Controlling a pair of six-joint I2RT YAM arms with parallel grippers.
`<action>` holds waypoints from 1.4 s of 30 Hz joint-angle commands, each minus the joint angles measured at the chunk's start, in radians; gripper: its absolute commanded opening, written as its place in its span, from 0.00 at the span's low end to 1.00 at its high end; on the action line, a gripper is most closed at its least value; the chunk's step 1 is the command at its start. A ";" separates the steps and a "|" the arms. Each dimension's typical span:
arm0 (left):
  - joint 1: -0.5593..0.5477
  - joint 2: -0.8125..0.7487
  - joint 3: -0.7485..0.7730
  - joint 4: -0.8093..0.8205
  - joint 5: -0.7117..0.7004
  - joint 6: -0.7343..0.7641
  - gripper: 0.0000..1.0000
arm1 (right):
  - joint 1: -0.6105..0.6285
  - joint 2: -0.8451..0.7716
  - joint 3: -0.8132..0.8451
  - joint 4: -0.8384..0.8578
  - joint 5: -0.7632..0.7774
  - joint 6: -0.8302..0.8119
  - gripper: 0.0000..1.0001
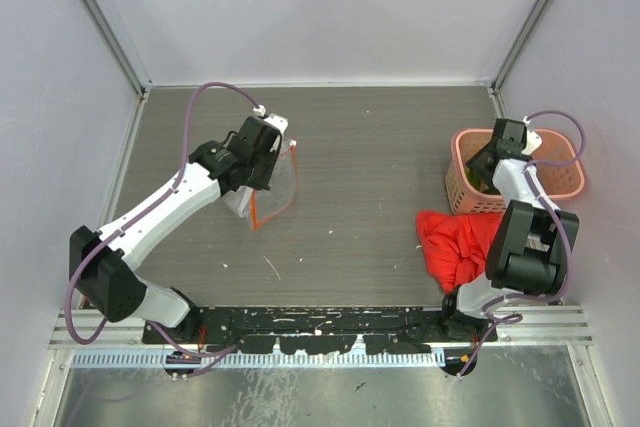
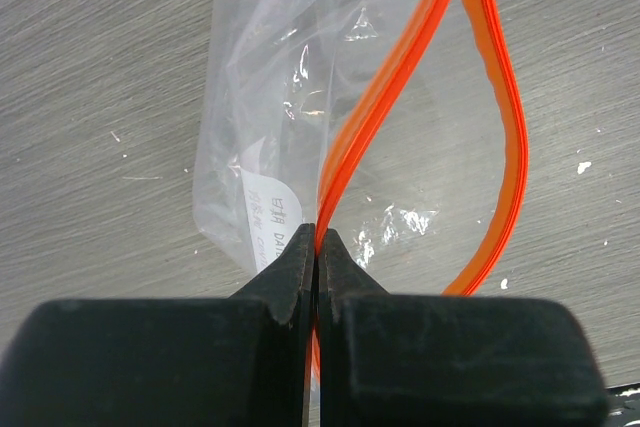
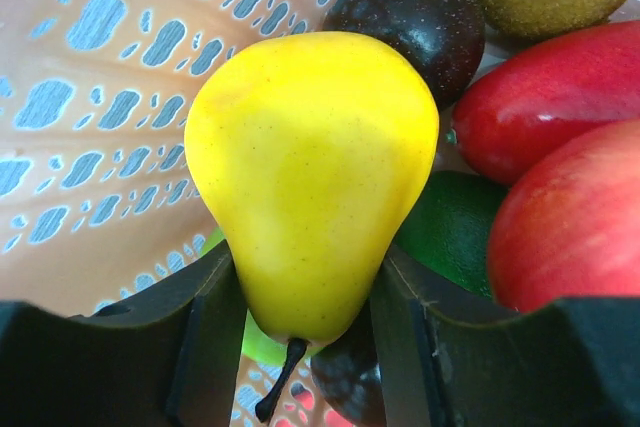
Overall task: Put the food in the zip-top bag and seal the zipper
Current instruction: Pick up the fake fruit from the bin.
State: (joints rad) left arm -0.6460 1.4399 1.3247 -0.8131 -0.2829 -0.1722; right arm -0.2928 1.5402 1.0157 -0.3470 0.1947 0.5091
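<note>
The left gripper [image 2: 318,255] is clenched on one lip of the zipper [image 2: 395,87]. The other lip bows away, leaving the zip-top bag [image 2: 255,97] open at the left of the table [image 1: 370,147]. The right gripper [image 3: 305,292] grasps a yellow pear [image 3: 310,167] inside the pink basket [image 3: 90,97] at the right, among red, green and dark brown fruits [image 3: 550,97]. A red cloth [image 1: 450,242] lies just nearer.
</note>
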 commanded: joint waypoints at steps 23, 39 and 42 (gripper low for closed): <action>0.005 0.000 0.024 -0.003 0.033 -0.015 0.00 | -0.007 -0.287 0.044 -0.113 -0.076 -0.184 0.13; 0.004 0.007 0.047 0.005 0.077 -0.003 0.00 | -0.004 -0.499 0.030 -0.134 -0.299 -0.214 0.07; 0.004 0.017 0.070 -0.002 0.089 -0.005 0.00 | 0.004 -0.549 0.030 -0.108 -0.398 -0.220 0.05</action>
State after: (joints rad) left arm -0.6460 1.4490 1.3273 -0.8246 -0.2241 -0.1749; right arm -0.2966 1.0676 1.0225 -0.5087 -0.0505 0.3149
